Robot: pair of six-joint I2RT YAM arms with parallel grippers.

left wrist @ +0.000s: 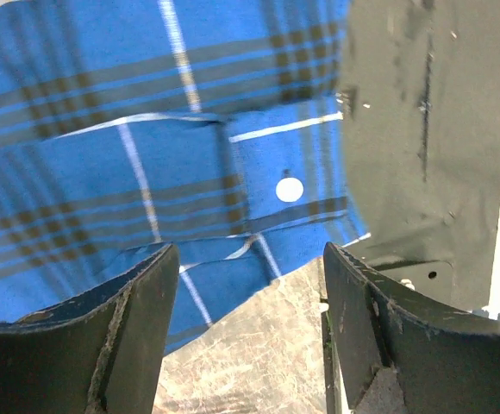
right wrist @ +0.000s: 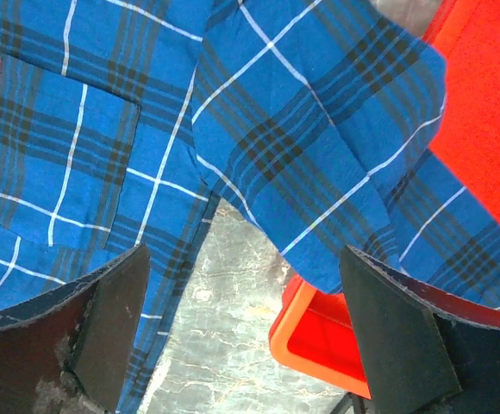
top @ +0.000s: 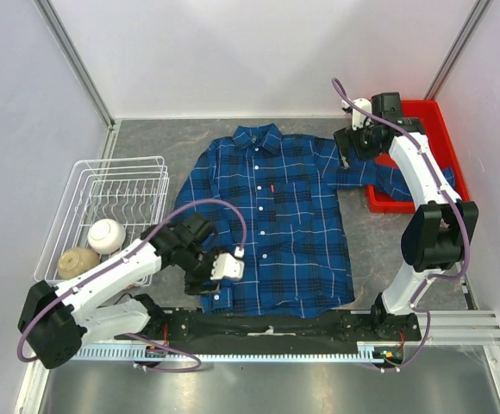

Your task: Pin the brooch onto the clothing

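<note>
Shirt (top: 276,224) spread flat on the table (top: 146,142), front up and collar far. Its right-hand sleeve (top: 394,179) drapes over the left edge of a red bin (top: 440,116). Left gripper (left wrist: 248,259) hangs over the near-left hem, close to a white button (left wrist: 290,189), jaws wide apart and holding nothing. Right gripper (right wrist: 243,259) hangs over the sleeve beside the bin, jaws likewise wide and empty. The brooch cannot be made out in any view. A wire rack (top: 86,194) stands left of the shirt.
</note>
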